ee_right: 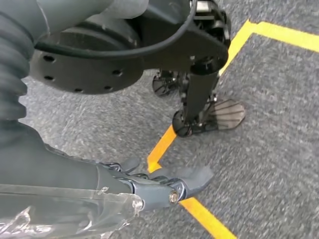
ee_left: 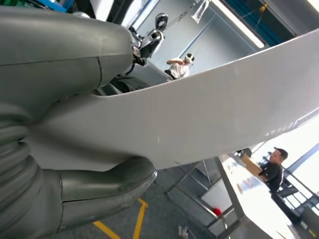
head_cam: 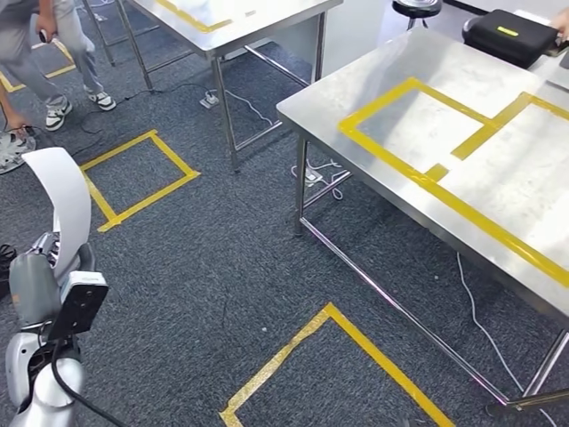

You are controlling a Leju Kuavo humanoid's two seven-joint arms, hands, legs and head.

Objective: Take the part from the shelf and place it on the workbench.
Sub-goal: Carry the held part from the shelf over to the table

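Left hand (ee_left: 56, 129): grasping the part (ee_left: 211, 114), a white curved panel, clamped between the thick thumb and the fingers above it. In the head view the part (head_cam: 64, 200) stands upright over the left arm, above the grey carpet (head_cam: 221, 267) and well apart from the tabletop (head_cam: 376, 98). Tabletop: steel, marked with yellow tape outlines (head_cam: 416, 178); a black case (head_cam: 509, 36) rests at its far edge. Right hand (ee_right: 150, 184): released, fingers extended, holding nothing, hanging above floor tape (ee_right: 195, 209)
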